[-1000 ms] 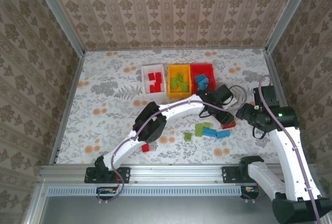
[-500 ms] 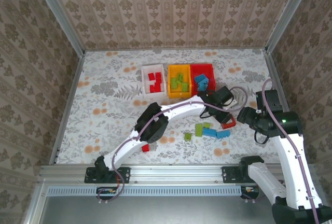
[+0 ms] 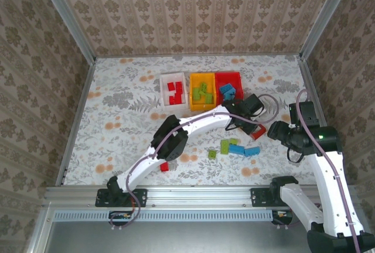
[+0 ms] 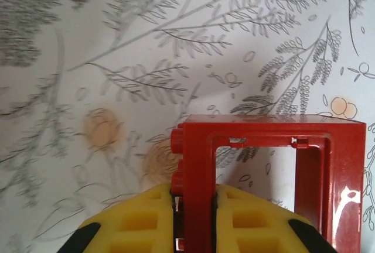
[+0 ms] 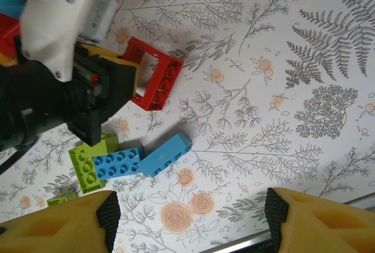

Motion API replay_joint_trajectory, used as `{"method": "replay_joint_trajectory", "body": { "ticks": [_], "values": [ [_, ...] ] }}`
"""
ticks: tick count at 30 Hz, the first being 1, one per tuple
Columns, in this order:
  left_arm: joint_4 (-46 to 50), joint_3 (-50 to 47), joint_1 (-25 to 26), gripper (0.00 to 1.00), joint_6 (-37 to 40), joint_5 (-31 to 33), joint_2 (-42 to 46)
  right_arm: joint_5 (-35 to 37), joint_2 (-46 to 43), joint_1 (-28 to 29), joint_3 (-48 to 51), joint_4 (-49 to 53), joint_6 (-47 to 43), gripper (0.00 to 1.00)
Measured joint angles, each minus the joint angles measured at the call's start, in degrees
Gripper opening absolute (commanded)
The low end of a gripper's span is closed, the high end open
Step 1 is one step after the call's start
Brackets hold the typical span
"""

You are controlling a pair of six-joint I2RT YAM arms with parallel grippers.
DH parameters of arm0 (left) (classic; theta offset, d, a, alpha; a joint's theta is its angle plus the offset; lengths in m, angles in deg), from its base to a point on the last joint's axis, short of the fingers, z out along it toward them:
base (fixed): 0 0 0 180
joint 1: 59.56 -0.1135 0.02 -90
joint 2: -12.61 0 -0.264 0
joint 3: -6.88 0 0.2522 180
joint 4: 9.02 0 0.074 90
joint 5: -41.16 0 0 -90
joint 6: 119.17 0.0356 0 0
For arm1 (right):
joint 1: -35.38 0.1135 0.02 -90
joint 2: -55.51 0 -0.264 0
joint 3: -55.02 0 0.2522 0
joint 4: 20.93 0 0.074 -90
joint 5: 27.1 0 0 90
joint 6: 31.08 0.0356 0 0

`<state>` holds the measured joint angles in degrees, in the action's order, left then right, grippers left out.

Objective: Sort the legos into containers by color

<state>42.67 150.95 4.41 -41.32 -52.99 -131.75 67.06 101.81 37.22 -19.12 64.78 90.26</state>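
Red plastic window-frame lego (image 4: 269, 129) was pinched by one side bar between the yellow fingers (image 4: 140, 218) of the left gripper (image 4: 193, 197), jaws clamped tight on it. It sat low over the floral table cover (image 3: 117, 118), just beside the loose blue bricks (image 5: 120, 162) and lime-green bricks (image 5: 88, 165); couldn't tell if it was clear of the surface. Main risk was the off-centre hold: most of the frame hung to one side, so it could swivel or slip out mid-carry. The white plastic bin (image 3: 163, 89) held the red pieces and was the farthest of the three bins. A drop short of it would land in the red bin (image 3: 239, 80) with the blues or the orange-yellow bin (image 3: 191, 89) with the greens. The right gripper (image 5: 191, 206), fingers apart and holding nothing, hovered close by, so an arm clash was possible.
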Motion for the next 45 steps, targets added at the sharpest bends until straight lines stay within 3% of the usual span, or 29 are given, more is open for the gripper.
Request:
{"method": "replay_joint_trajectory", "body": {
  "ticks": [9,13,18,22,25,32,39,45],
  "values": [
    [1.86,-12.02,-4.63,0.09,-4.22,8.11,20.37,-2.75,2.84,1.53,-0.50,-5.53,-2.16,0.64],
    [4.92,-18.78,-9.86,0.09,-7.65,12.68,32.13,-4.42,5.01,9.22,-0.68,-11.37,-3.28,0.64],
    [9.99,-25.31,-19.47,0.10,-11.15,17.35,39.36,-6.34,9.18,24.11,-0.63,-23.78,-4.57,0.65],
    [14.03,-26.95,-26.36,0.11,-12.79,19.85,38.62,-7.76,15.02,34.88,-0.79,-34.88,-7.04,0.65],
    [15.72,-26.38,-29.40,0.11,-13.94,21.29,36.59,-8.90,20.28,37.57,-2.19,-39.65,-7.76,0.65],
    [17.20,-17.07,-34.03,0.11,-16.52,21.68,25.68,-10.78,31.71,37.94,-9.25,-44.39,-8.92,0.65],
    [19.63,-4.07,-35.91,0.11,-16.92,20.87,13.35,-12.83,36.28,36.94,-11.26,-45.83,-8.83,0.66],
    [21.11,-2.54,-35.91,0.11,-17.77,20.09,10.14,-14.08,36.81,34.88,-11.26,-46.05,-8.52,0.66]
  ]
}}
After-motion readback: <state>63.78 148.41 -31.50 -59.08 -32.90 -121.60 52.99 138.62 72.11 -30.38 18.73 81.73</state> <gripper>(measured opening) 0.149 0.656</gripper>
